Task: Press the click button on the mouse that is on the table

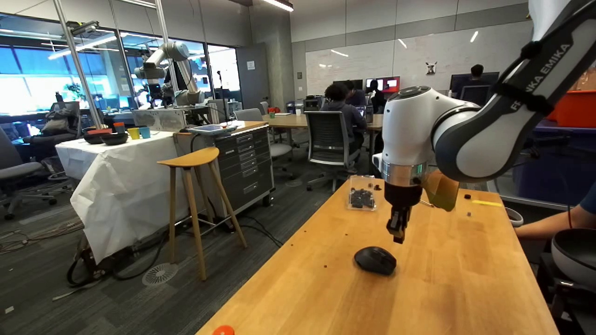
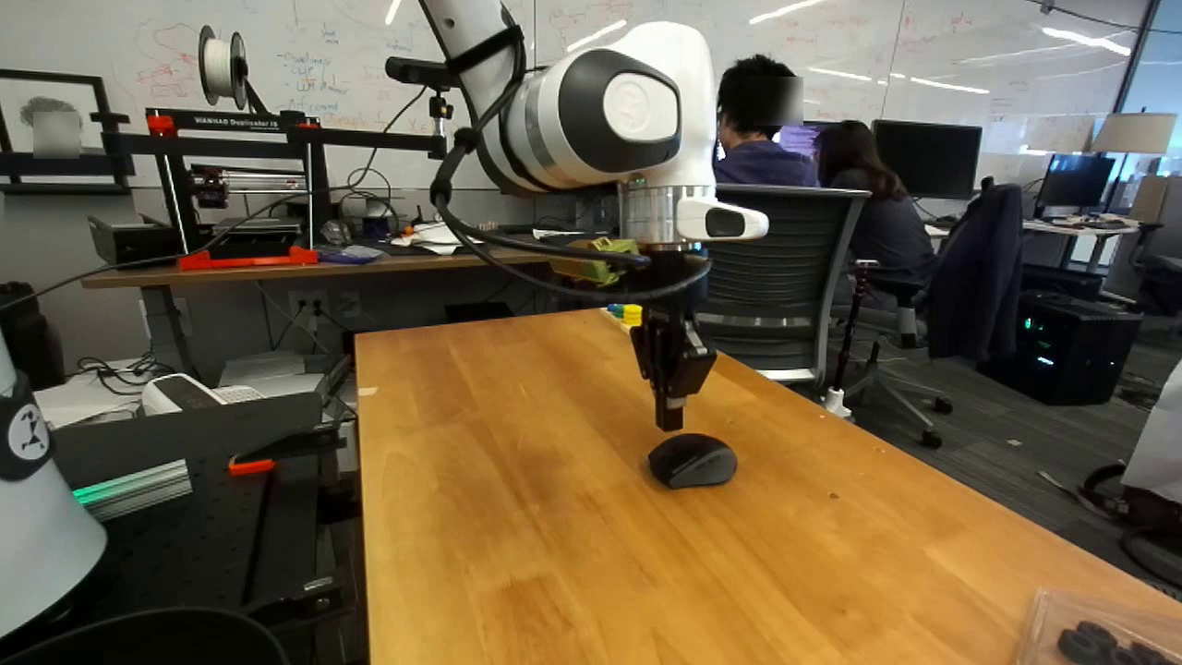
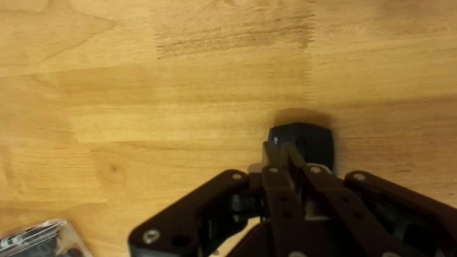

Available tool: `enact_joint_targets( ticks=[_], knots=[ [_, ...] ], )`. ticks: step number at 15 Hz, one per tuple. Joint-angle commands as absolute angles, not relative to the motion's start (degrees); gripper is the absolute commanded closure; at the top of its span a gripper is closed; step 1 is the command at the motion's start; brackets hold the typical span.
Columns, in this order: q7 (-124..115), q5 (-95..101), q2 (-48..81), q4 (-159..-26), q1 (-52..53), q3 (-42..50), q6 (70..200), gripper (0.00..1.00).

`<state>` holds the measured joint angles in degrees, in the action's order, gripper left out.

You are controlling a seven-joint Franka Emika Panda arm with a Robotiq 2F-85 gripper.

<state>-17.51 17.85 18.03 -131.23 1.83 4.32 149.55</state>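
The black mouse [image 1: 375, 260] sits on the honey-coloured wooden table [image 1: 447, 288]. It also shows in an exterior view [image 2: 693, 462] and in the wrist view [image 3: 317, 142], where its scroll wheel end faces the top of the picture. My gripper [image 1: 398, 238] points straight down with its fingers together and nothing between them. In an exterior view its tips [image 2: 669, 422] hang just above the mouse's edge, with a small gap. In the wrist view the tips [image 3: 280, 148] overlap the mouse's left button side, left of the wheel. The mouse's rear is hidden behind the gripper there.
A clear box [image 1: 362, 199] of small dark pieces stands on the table; it also shows in the wrist view [image 3: 46, 239]. An orange disc [image 1: 223, 330] lies at the table's edge. A yellow strip [image 1: 486, 203] and small bits lie about. A person's arm [image 1: 549, 223] is beside the table.
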Motion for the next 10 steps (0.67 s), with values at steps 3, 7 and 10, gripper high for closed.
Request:
enact_joint_targets(
  ticks=[3,7,10],
  knots=[
    [-21.3,19.0,24.0,-127.3,5.3,8.1,153.5,0.9],
    [-22.3,19.1,26.7,-126.2,7.6,10.1,154.9,0.9],
    [-22.4,18.5,27.7,-125.9,8.8,11.0,155.3,0.9]
  ],
)
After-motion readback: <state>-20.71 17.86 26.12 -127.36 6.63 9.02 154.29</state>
